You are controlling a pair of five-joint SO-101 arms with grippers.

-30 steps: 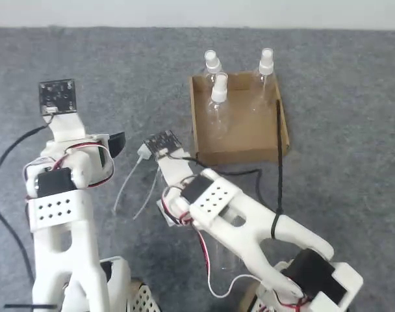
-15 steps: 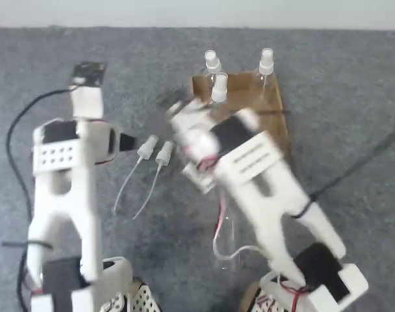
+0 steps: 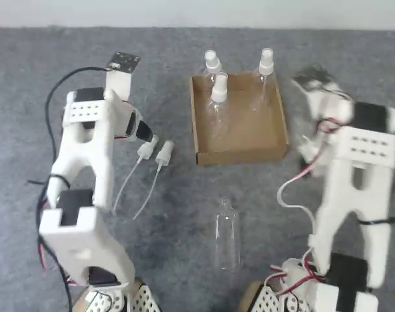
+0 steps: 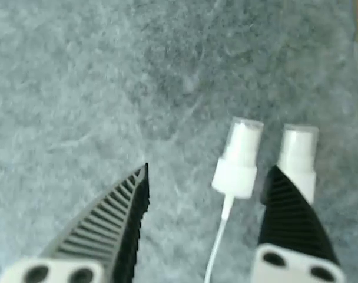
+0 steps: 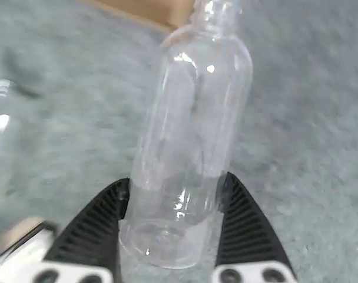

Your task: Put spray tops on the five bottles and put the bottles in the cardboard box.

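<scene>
The left gripper (image 4: pixel 209 174) hangs, jaws apart, over two loose spray tops (image 4: pixel 238 162) on the carpet (image 3: pixel 353 65) left of the cardboard box (image 3: pixel 240 156), while the right gripper (image 5: pixel 176 183) clamps a topless clear bottle (image 5: pixel 194 118) beside the box's right side.

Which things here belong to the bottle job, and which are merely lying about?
Job: cardboard box; three capped bottles in it; two loose spray tops; loose bare bottle; held bottle in right gripper.
Not job: grey carpet; arm cables.
</scene>
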